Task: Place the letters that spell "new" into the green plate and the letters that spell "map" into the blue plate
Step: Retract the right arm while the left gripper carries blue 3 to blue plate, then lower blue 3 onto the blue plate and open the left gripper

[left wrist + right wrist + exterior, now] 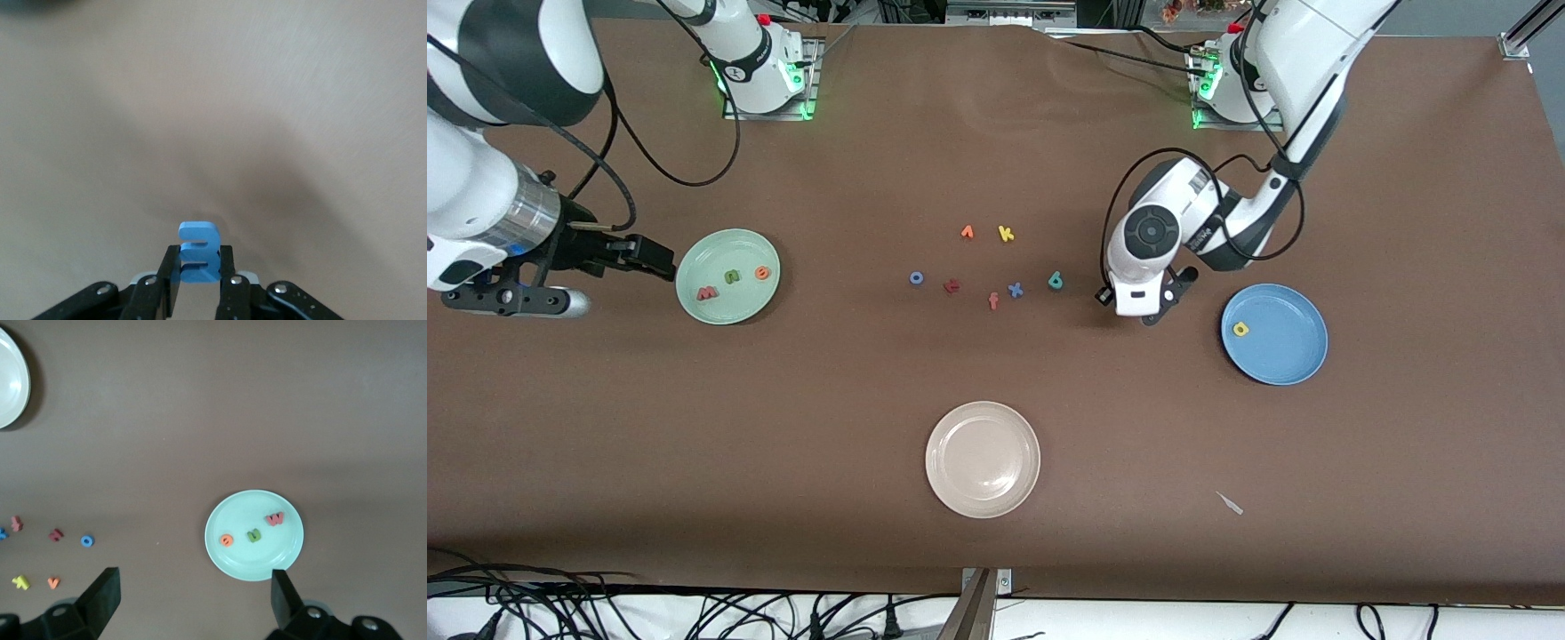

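The left gripper (199,283) is clamped on the small periwinkle-blue foam letter m (198,252), low over bare brown table (1049,533) between the loose letters and the round medium-blue plate (1294,360). More than half of the m sits between the fingers, the rest of it poking out past the tips, so that's my worry. A pinch on squishy foam could let it twist or pop out on the way over, and it'd land short of the rim. It might also stick to a pad when the jaws let go (these things weigh nothing) and get flung off the plate.

The right gripper (193,600) is spread wide with nothing in it, waiting up over the table right beside the round pale mint-green plate (694,311) toward the right arm's end.

Counts:
- Plates: three. Green, blue, and a cream-white plate (951,493) nearest the front camera.
- In the green plate: three letters, the salmon-red w (707,292), the green n (732,276) and the orange e (761,273). So "new" looks done.
- In the blue plate: one, the yellow a (1240,329).
- In the left jaws: one, the m.
- Loose on the table: seven. The teal-green p (1056,281) lies closest to the left gripper and is the one left to fetch. The other six look like extras: a yellow k (1006,234), an orange letter (967,232) beside it, a blue o (916,278), a dark red letter (951,285), an orange f (993,301) and a blue x (1015,289).
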You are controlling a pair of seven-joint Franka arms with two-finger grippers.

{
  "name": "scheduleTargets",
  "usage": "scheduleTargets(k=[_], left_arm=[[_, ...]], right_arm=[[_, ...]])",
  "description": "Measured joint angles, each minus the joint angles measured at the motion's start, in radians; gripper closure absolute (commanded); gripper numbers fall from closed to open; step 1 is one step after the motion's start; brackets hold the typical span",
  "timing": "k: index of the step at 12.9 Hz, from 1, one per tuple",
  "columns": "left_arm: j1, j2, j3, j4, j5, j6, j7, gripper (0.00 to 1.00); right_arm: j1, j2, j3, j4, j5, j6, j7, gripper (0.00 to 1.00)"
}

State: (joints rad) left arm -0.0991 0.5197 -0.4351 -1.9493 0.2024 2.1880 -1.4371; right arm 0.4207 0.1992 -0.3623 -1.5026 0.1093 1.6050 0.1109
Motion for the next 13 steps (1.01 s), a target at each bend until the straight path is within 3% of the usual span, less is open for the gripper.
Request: scheduleTargets(k=[2,3,5,8,11,12,13], left_arm=[[0.058,0.0,0.001,0.049,-0.004,-0.082,0.172,0.96],[0.088,0.0,0.001,0.072,-0.005,-0.135,0.272,0.96],[0.157,0.0,0.002,0.118,-0.005,-0.218,0.485,0.95],[0.266,0.001,0.005,0.139,-0.005,-0.263,0.782,0.92],[0.335,0.018,0.013,0.139,0.027,-0.264,0.995,0.86],[0.346,0.029,0.016,0.138,0.068,-0.264,1.024,0.74],[0.355,0.043,0.016,0.138,0.099,-0.264,1.046,0.04]], right_arm=[[-0.236,-0.044,0.228,-0.009,-0.053,-0.014,-0.002,0.0],[-0.319,-0.069,0.302,-0.019,-0.071,-0.015,-0.005,0.0],[-0.37,-0.123,0.342,-0.063,-0.098,0.01,-0.014,0.0],[-0.391,-0.216,0.347,-0.183,-0.107,0.071,-0.125,0.0],[-0.398,-0.241,0.346,-0.2,-0.107,0.043,-0.136,0.0],[-0.398,-0.242,0.346,-0.2,-0.107,0.035,-0.134,0.0],[-0.398,-0.242,0.348,-0.199,-0.107,0.031,-0.133,0.0]])
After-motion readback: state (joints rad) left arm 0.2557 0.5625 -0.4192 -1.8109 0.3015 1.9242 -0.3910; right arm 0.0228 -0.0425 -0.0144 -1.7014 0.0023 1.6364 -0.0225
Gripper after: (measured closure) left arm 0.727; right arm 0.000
